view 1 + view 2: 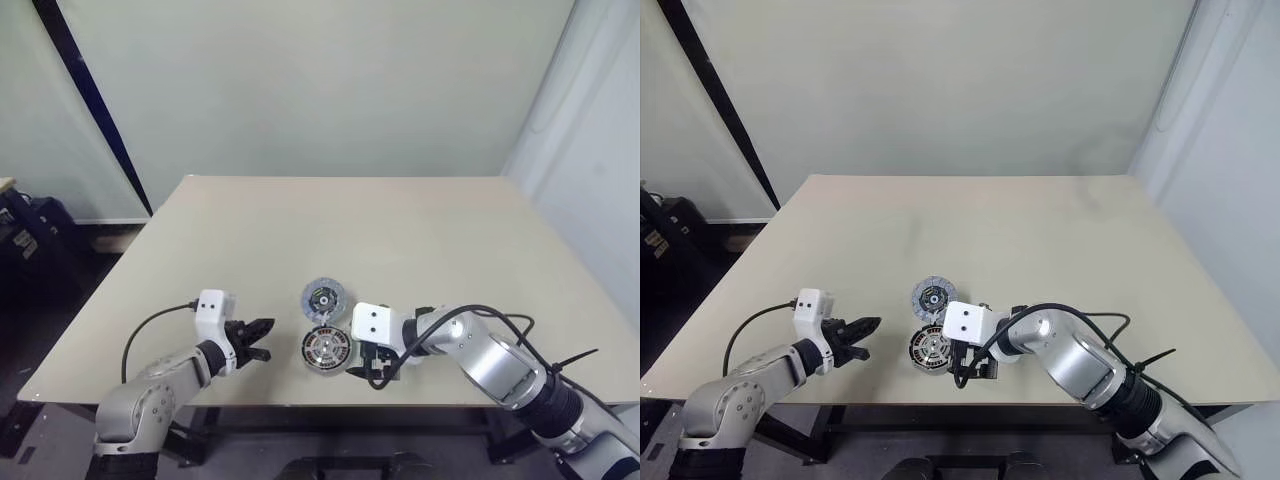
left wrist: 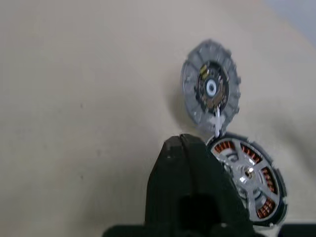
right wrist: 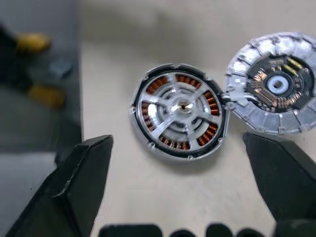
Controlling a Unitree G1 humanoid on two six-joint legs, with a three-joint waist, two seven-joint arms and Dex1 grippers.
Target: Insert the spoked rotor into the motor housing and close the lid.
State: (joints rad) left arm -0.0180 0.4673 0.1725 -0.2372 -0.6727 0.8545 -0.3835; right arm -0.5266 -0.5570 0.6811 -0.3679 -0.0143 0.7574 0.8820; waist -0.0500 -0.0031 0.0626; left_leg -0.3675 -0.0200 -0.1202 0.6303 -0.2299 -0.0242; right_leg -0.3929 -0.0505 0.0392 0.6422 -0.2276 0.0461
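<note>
motor housing [image 1: 326, 350] sits near the front edge of the bench [image 1: 300, 230], between my two grippers. spoked rotor [image 3: 178, 109] is already seated in it; copper windings show thru the gaps btw the spokes. lid [image 1: 325, 298] lies flat & open on the bench just behind the housing, touching its rim at the hinge, inner face up w/ a small circuit ring around the hub.

nothing else on the bench near the parts, so nothing blocks the lid. dark cases on the floor [image 1: 30, 235] off the bench's left side, & a dark diagonal strip [image 1: 90, 105] runs down the wall behind.

my left gripper [image 1: 258, 339] is just left of the housing, pointing at it & a bit down, fingers pressed together, holding nothing; in the left wrist view its closed tip sits close by the housing rim, can't tell if touching. my right gripper [image 3: 187, 173] is just right of the housing, forearm coming in from the right w/ wrist bent inward, aimed down over the part; fingers [image 3: 79, 182] spread wide, empty, the housing showing btw them. black cable loops over that wrist.

no readable writing or brand marks on anything.
</note>
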